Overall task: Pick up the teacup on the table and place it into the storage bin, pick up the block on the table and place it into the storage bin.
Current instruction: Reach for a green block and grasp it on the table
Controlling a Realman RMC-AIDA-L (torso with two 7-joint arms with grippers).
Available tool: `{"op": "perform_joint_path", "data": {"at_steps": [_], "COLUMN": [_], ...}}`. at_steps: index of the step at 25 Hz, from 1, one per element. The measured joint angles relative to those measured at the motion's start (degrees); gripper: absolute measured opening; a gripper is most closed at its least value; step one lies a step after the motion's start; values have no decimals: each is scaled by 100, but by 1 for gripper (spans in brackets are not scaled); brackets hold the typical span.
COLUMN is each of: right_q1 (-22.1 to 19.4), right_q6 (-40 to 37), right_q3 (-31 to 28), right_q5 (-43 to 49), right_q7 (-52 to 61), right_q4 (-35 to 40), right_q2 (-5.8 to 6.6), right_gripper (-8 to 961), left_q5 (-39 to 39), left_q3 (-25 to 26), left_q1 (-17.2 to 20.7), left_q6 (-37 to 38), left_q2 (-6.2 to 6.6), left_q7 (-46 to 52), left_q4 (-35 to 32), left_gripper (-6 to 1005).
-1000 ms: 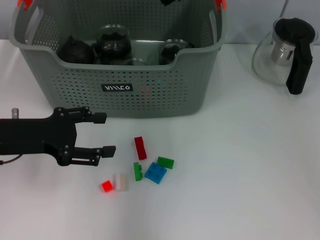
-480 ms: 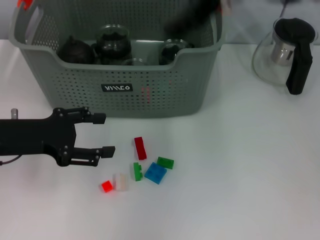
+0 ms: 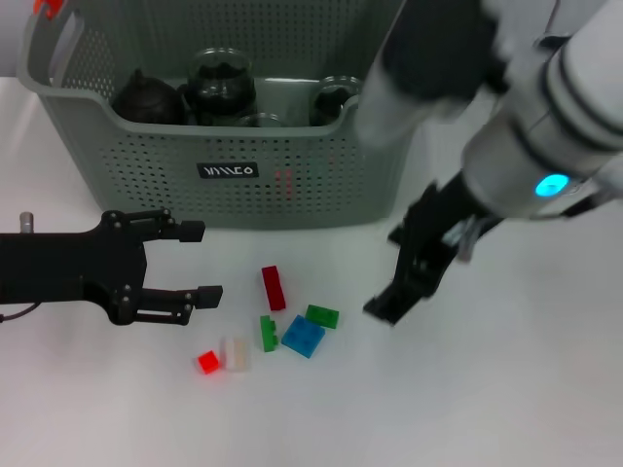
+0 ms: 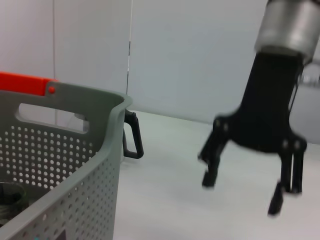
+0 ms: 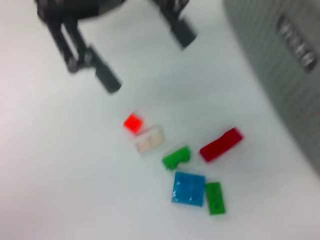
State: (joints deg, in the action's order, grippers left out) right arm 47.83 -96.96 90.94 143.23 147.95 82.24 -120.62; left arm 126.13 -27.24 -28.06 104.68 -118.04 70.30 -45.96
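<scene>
The grey-green storage bin (image 3: 292, 185) stands at the back of the table, and its wall (image 4: 60, 165) also fills part of the left wrist view. Dark and glass tea vessels (image 3: 219, 83) lie inside it; no teacup shows on the table. Several blocks lie in front of the bin: a red block (image 3: 274, 288), a blue one (image 3: 303, 336), two green ones (image 3: 322, 316), a white one (image 3: 235, 354) and a small bright red one (image 3: 208, 363). My left gripper (image 3: 201, 263) is open just left of them. My right gripper (image 3: 389, 277) hangs open just right of the blocks and holds nothing (image 4: 241, 192).
The right arm's white body (image 3: 526, 146) covers the table's back right. A black teapot handle (image 4: 133, 135) shows past the bin's corner. The right wrist view looks down on the blocks (image 5: 189, 188), with the left gripper's fingers (image 5: 107, 82) beyond them.
My right arm has swung down from above the bin to the table right of the blocks, covering the glass teapot. The left gripper and the blocks have not moved.
</scene>
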Motion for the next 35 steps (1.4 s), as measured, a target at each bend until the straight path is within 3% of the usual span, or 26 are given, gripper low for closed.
{"op": "perform_joint_path", "data": {"at_steps": [2, 12, 20, 35], "right_q1": [131, 705, 987, 1052], "right_q6": [480, 1829, 2602, 2890], "right_q3": [383, 1248, 1861, 2182], "right_q5": [-23, -210, -471, -685], "right_q7": [66, 131, 133, 89], "right_q4": [-657, -2203, -2845, -3255], "right_q2": [-4, -34, -58, -83], "right_gripper": [927, 927, 927, 928], "left_q5": [0, 0, 0, 0], "left_q3": [-1, -1, -1, -1], "left_q1": [-7, -33, -33, -31], "left_q6": [0, 0, -9, -42], "left_q2": [0, 0, 0, 0], "left_q7": [0, 1, 2, 0], "left_q4": [0, 9, 8, 17], "left_gripper": [847, 847, 847, 847]}}
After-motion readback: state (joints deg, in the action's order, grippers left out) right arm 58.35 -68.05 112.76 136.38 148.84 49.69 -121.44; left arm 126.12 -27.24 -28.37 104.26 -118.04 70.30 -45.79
